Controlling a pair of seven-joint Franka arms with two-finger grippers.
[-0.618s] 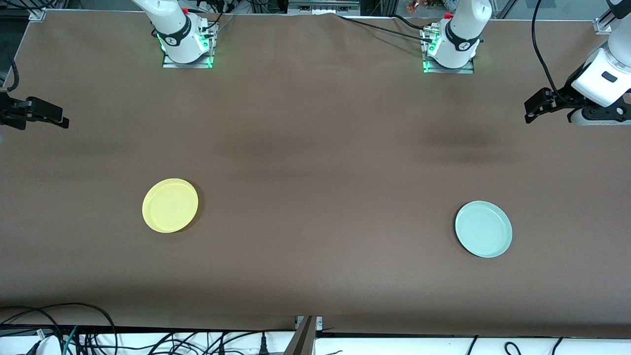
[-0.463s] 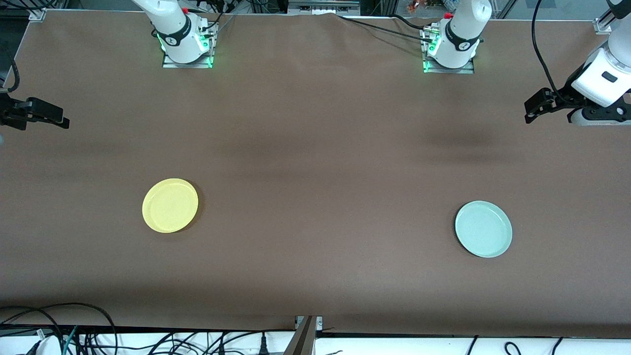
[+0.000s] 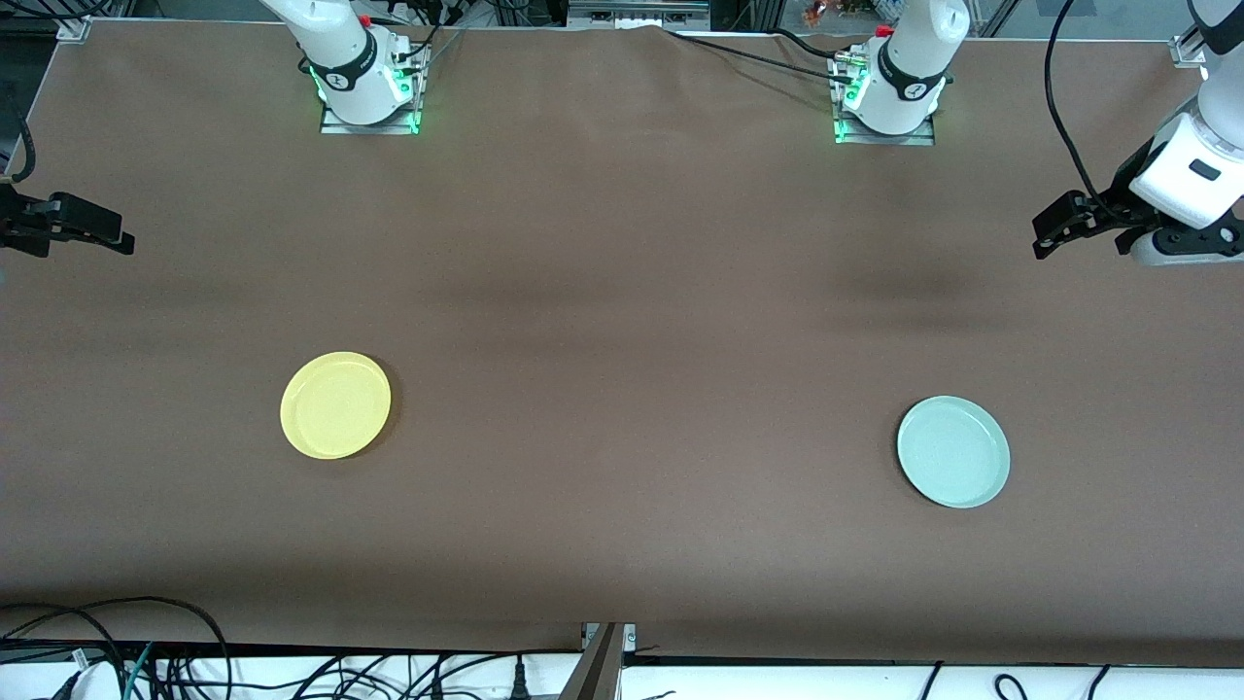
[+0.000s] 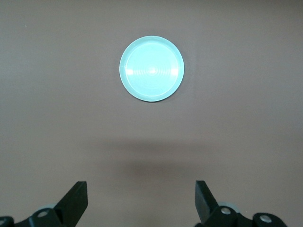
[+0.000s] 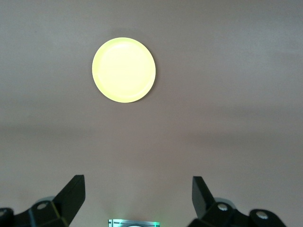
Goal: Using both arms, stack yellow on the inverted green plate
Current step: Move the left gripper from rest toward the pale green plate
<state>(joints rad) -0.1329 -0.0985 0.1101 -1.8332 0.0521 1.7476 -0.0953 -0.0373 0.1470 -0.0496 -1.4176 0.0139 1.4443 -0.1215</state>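
The round bright yellow plate [image 3: 335, 404] and the round pale mint-green plate [image 3: 953, 451] lie rim-up, well apart, on the brown surface [image 3: 622, 321]. The left claw [image 4: 142, 201] and the right claw [image 5: 138, 198], both spread apart and empty, hang over the surface's ends at three and nine o'clock, their arms cut off at the front view's edges.

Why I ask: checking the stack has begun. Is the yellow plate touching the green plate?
Apart. The front view shows the yellow plate and green plate separated by bare table.

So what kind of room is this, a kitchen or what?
Probably a robot lab, not a kitchen. Two white jointed robot arms are bolted to a long brown covered table, bundles of black cables hang at its edge, and only a round bright yellow plate and a round pale mint-green plate sit on it.
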